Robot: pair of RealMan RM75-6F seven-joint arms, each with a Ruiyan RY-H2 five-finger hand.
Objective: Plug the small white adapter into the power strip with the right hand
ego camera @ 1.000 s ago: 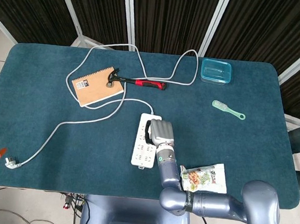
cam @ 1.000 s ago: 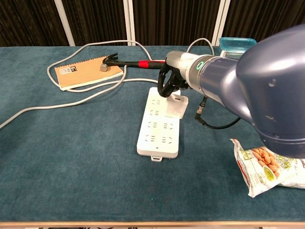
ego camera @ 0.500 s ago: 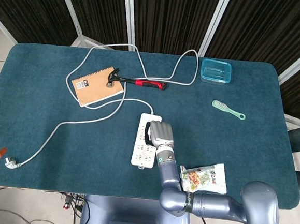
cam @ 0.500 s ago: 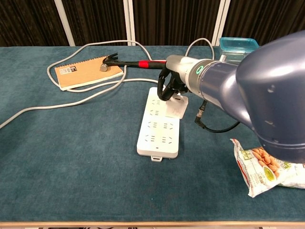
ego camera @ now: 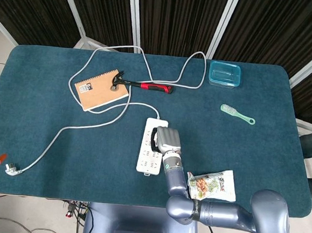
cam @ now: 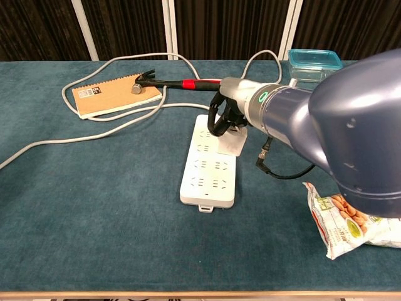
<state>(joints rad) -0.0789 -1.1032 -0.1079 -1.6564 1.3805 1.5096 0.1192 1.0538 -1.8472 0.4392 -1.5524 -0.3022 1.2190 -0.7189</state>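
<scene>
While the head view hides them, chest view shows right hand (cam: 227, 116) fingers (cam: 217, 123) grasping adapter (cam: 234, 140) on power strip (cam: 207, 172).

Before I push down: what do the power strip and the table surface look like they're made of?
The power strip looks like rigid white plastic, smooth and faintly glossy, with moulded socket holes. The table seems covered in teal fabric, matte and felt-like or short-pile, with a fine fuzzy texture and no shine. The right hand is over the strip's far end; the adapter beneath it is mostly hidden.

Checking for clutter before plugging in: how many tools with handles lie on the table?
2: the hammer with its head on the notebook, and the green brush near the blue box.
</scene>
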